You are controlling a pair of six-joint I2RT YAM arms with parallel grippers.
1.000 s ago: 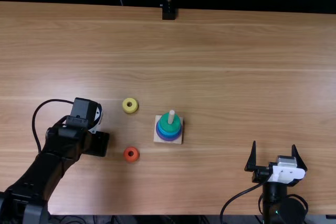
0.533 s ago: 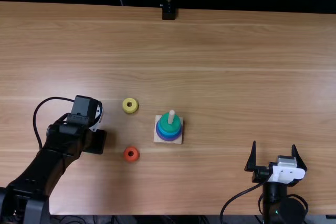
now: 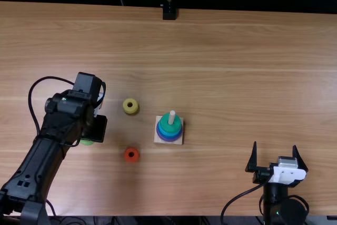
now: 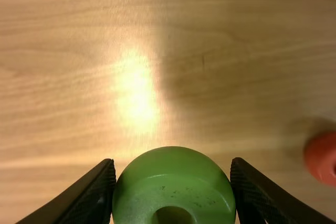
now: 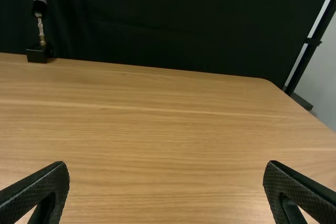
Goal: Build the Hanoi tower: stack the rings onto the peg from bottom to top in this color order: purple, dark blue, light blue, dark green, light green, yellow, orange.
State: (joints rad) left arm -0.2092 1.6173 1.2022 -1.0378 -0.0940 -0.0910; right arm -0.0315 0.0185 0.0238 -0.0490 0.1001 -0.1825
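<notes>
"Left wrist view: what does the left gripper (image 4: 172,162) have?"

"It has the green ring (image 4: 170,184). One finger touches each side, so the gap is only as wide as the ring."

"Is the ring up off the table (image 4: 79,40)?"

"Yes. It is well apart from the peg (image 3: 171,118), near the orange ring (image 3: 131,160) and the yellow ring (image 3: 131,111)."

"What is on the peg?"

"Purple, dark blue, light blue, and the dark green ring (image 3: 165,124) on top. So I think light green is the one to add."

"What should come next?"

"Lift it high, bring it over the peg, line up the hole, then let it down. Yellow and orange can wait."

"And the right gripper (image 5: 167,163)?"

"Wide open, with nothing in it, well apart from the rings."
</notes>
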